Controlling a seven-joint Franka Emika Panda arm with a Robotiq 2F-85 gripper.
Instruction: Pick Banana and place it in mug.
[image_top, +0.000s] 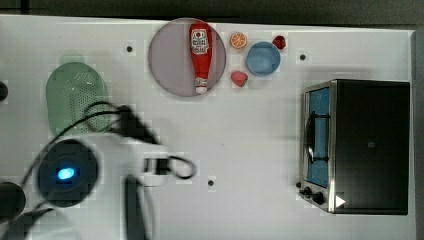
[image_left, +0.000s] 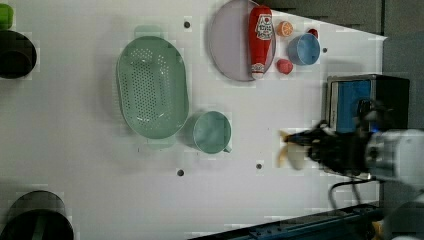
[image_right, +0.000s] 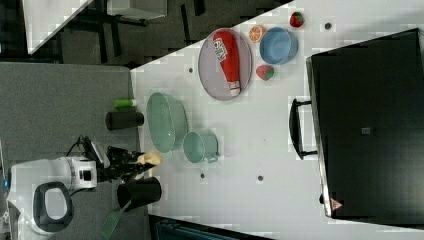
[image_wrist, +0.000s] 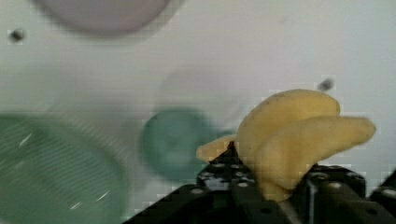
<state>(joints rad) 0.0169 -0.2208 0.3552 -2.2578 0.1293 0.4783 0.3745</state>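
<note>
A: The top view is looking straight down on the white table (image_top: 250, 150), the toaster oven (image_top: 367, 145) sitting at the top view's right.

B: The left view and right view are looking down steeply from opposite sides, both sharing the colander (image_left: 151, 92) and the mug (image_right: 199, 146).

A: The wrist view is hanging close behind the banana (image_wrist: 292, 135), facing down at the mug beyond it.

Pale yellow banana (image_wrist: 289, 135), teal-green mug (image_left: 212, 131), pale-green perforated colander (image_left: 151, 93), red ketchup bottle (image_top: 200, 55), blue bowl (image_top: 263, 58)
</note>
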